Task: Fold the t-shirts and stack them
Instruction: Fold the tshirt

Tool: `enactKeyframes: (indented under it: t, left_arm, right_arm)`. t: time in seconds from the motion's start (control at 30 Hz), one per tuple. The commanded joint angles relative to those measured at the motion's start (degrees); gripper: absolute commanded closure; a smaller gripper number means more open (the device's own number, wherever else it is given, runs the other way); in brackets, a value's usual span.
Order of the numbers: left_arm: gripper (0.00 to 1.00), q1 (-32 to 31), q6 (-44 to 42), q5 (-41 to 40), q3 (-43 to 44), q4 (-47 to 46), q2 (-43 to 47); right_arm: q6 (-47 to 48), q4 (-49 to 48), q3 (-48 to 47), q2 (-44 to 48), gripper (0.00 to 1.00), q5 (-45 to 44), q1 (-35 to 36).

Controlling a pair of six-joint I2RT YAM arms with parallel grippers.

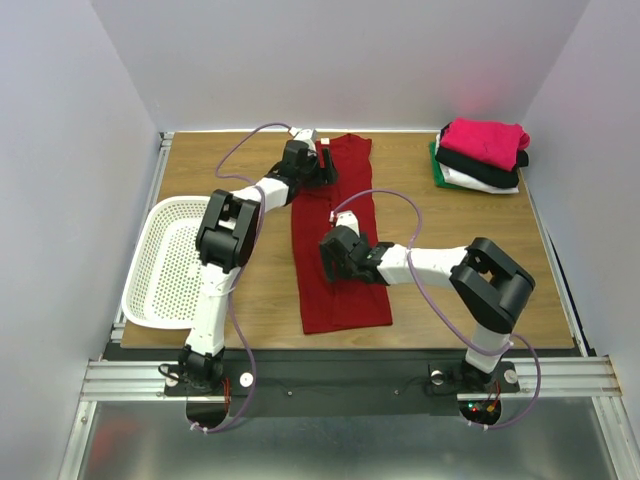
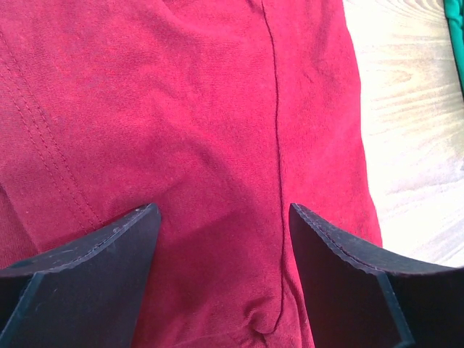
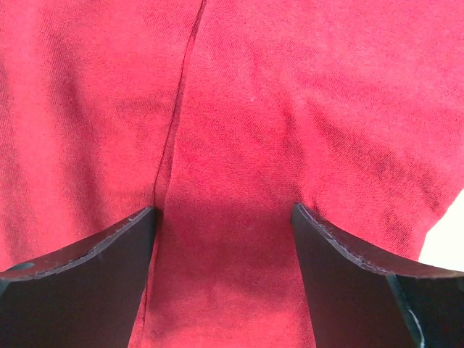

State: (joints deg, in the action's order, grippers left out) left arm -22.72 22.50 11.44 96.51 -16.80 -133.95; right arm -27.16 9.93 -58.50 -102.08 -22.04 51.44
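A dark red t-shirt [image 1: 340, 295] lies folded into a long narrow strip down the middle of the table. My left gripper [image 1: 322, 166] is over the strip's far end, open, its fingers straddling red cloth [image 2: 181, 109] and a seam. My right gripper [image 1: 333, 258] is over the strip's middle, also open, with flat red cloth [image 3: 290, 94] between its fingers [image 3: 87, 268]. Neither holds anything. At the back right is a stack of folded t-shirts: bright pink [image 1: 487, 141] on top, then black [image 1: 480, 166], white [image 1: 482, 182] and green [image 1: 436, 165].
A white perforated basket [image 1: 150, 270] stands at the left edge of the wooden table [image 1: 436, 235], beside the left arm. A metal rail [image 1: 350, 375] runs along the near edge. White walls close in the sides and back.
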Motion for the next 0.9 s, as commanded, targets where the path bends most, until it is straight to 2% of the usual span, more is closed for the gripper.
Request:
enactKeyframes:
  t: [0.0, 0.2, 0.3, 0.4, 0.57, 0.63, 0.67, 0.77, 0.87]
  left_arm:
    - [0.16, 0.6, -1.5, 0.4, 4.2, 5.1, -2.3]
    - [0.16, 0.6, -1.9, 0.2, 6.1, 4.8, -1.2]
    - [0.16, 0.6, -2.1, -0.6, 4.2, 3.5, 2.4]
    - [0.16, 0.6, -2.1, -2.4, -0.6, 0.6, 8.4]
    - [0.16, 0.1, -1.5, -5.6, -16.7, -7.0, 24.2]
    - [0.16, -0.4, -1.1, -9.0, -22.6, -8.9, 32.0]
    - [0.16, -1.2, -0.9, -10.1, -28.8, -10.9, 34.7]
    - [0.16, -3.4, 0.8, -18.2, -40.2, -11.9, 44.4]
    - [0.16, -5.5, 3.1, -22.7, -51.6, -11.9, 52.9]
  right_arm:
    - [1.1, 1.0, -1.1, -2.0, 0.19, 0.4, -1.4]
    - [2.3, 1.1, -3.5, -2.3, 0.18, 1.0, -1.7]
    - [2.3, 1.1, -3.1, -0.8, 0.17, 1.9, -1.7]
    - [1.4, 1.1, -1.4, 1.8, 0.02, 2.5, -1.6]
    - [-0.3, 1.1, 4.1, 11.5, 0.00, 4.7, -1.4]
    - [-0.9, 1.1, 6.1, 14.6, 0.00, 6.1, -1.1]
    - [-1.5, 1.2, 7.3, 17.6, 0.00, 6.5, -1.1]
    - [-3.3, 2.2, 12.5, 22.7, 0.00, 7.5, -0.9]
    - [-5.6, 4.3, 15.2, 25.3, 0.00, 6.8, -0.8]
